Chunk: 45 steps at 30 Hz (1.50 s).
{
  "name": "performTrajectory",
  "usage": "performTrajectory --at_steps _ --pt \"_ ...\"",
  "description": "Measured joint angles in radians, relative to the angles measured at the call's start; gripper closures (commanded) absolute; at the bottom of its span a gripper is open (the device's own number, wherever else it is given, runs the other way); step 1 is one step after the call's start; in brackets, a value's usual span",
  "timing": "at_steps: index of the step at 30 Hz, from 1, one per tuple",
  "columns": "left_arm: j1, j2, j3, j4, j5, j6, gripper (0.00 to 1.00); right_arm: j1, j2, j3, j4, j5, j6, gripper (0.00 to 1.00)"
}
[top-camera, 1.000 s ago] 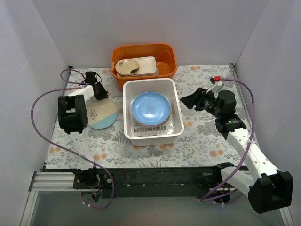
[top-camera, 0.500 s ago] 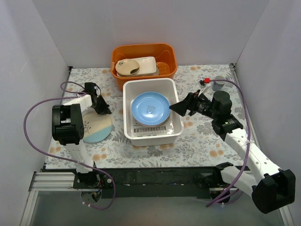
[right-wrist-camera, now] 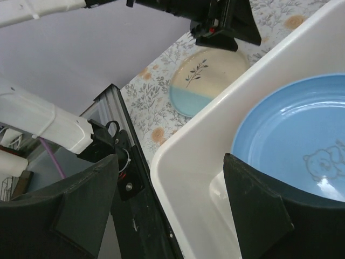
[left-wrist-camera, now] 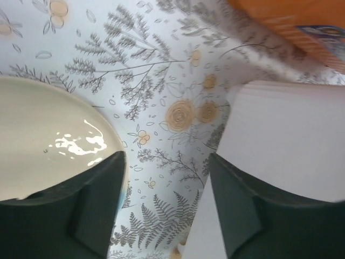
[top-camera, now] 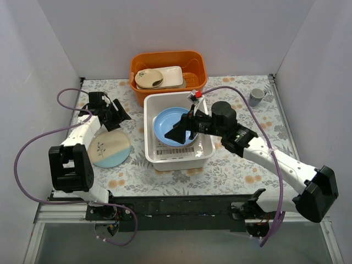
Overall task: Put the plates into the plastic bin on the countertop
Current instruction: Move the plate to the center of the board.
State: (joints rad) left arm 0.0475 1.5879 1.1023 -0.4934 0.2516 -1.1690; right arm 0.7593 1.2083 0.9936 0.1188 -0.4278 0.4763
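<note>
Already in plastic bin: blue plate, below your right claw.
Still out: cream plate, beside your left claw.
Claws: both apart, empty.

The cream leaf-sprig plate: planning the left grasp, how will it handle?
The plate is probably stiff and slippery: the left wrist view shows sharp glare on it. Lying flat on the countertop, it would likely slide, not roll, if pushed.

Parted fingers above floral countertop, cream plate left, white bin right.
</note>
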Motion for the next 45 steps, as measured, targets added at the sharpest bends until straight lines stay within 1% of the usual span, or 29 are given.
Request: performTrajectory --at_steps 2,6,9,15,19,22,24,27,32,36,39,45 --pt "0.006 -0.045 0.006 0.000 0.000 0.004 0.25 0.052 0.050 0.046 -0.014 0.023 -0.014 0.14" --pt "0.046 -0.098 0.020 0.001 -0.002 0.010 0.18 0.126 0.164 0.133 -0.051 0.063 -0.040 0.15" --pt "0.091 -0.114 0.018 -0.003 -0.005 0.013 0.15 0.172 0.256 0.206 -0.089 0.090 -0.060 0.15" --pt "0.189 -0.176 -0.043 -0.002 -0.012 0.009 0.14 0.268 0.409 0.355 -0.166 0.133 -0.094 0.15" --pt "0.236 -0.193 -0.071 -0.002 -0.062 0.010 0.15 0.328 0.485 0.447 -0.199 0.142 -0.111 0.15" --pt "0.246 -0.184 -0.082 0.000 -0.100 0.015 0.15 0.364 0.538 0.516 -0.213 0.145 -0.118 0.15" --pt "0.247 -0.159 -0.077 0.001 -0.117 0.024 0.15 0.388 0.582 0.569 -0.228 0.147 -0.121 0.16" --pt "0.248 -0.063 -0.040 -0.001 -0.128 0.036 0.15 0.414 0.637 0.621 -0.234 0.145 -0.125 0.15" --pt "0.248 0.101 0.041 0.001 -0.162 0.044 0.17 0.420 0.656 0.624 -0.262 0.146 -0.129 0.15" --pt "0.248 0.200 0.095 0.007 -0.177 0.048 0.18 0.417 0.656 0.624 -0.262 0.153 -0.130 0.15" --pt "0.248 0.241 0.105 0.015 -0.179 0.058 0.20 0.417 0.656 0.624 -0.262 0.161 -0.133 0.15" --pt "0.247 0.260 0.103 0.014 -0.166 0.090 0.20 0.416 0.655 0.613 -0.259 0.165 -0.133 0.15"
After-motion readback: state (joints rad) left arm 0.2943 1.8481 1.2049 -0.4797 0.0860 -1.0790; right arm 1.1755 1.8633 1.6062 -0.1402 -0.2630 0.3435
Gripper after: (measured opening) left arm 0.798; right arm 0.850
